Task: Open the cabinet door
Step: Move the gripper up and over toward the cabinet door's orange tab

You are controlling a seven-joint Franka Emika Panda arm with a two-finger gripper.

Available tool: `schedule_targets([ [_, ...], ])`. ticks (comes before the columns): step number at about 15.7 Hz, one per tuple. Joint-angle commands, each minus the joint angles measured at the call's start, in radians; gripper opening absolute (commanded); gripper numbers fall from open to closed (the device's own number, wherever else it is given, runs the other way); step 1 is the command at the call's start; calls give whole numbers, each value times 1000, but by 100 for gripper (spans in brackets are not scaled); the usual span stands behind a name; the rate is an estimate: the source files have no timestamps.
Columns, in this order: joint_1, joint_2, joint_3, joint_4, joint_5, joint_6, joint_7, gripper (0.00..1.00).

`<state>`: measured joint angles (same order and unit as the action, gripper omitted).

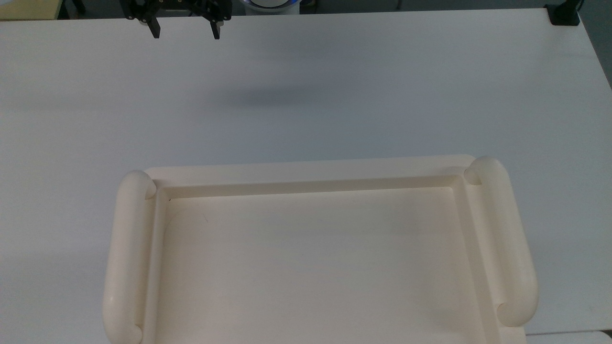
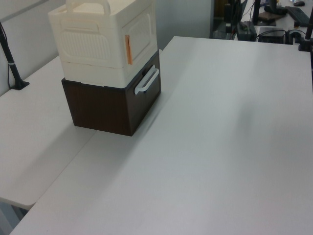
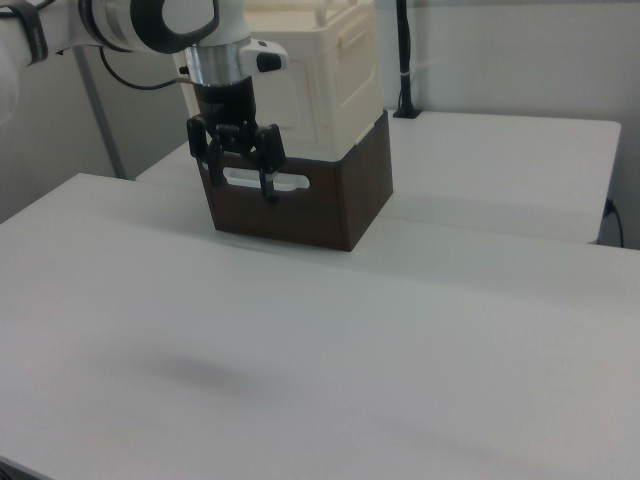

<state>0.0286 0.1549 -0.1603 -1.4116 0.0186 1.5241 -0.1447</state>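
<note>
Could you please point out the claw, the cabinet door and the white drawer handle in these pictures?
claw (image 3: 240, 177): right view, midway between its fingertips.
cabinet door (image 2: 143, 32): left view, middle of the cream front panel.
white drawer handle (image 2: 147, 81): left view, middle of the bar on the dark brown base.

We see the black two-finger gripper (image 1: 184, 29) cut off by the top view's upper edge, so just its two fingertips and a bit of the body show. In the same view the cream recessed tray-like top with rounded tubular rails (image 1: 306, 169) runs off the lower edge, hiding its near side.

In the right view the white robot arm (image 3: 150, 20) leaves through the upper left corner. It covers much of the cream cabinet's front panel (image 3: 285, 100), and the gripper (image 3: 238, 178) hangs before the dark brown box's white handle (image 3: 290, 183), hiding part of it.

In the left view the cream cabinet door (image 2: 139, 34) is seen at a slant, too small to make out a knob.
</note>
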Motion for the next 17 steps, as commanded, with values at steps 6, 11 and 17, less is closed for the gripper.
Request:
schedule_targets([
  [6,22,22,4,-15,-32,128,13,100],
  [11,108,25,4,-13,21,250,14,100],
  [17,241,41,4,-12,27,508,16,93],
])
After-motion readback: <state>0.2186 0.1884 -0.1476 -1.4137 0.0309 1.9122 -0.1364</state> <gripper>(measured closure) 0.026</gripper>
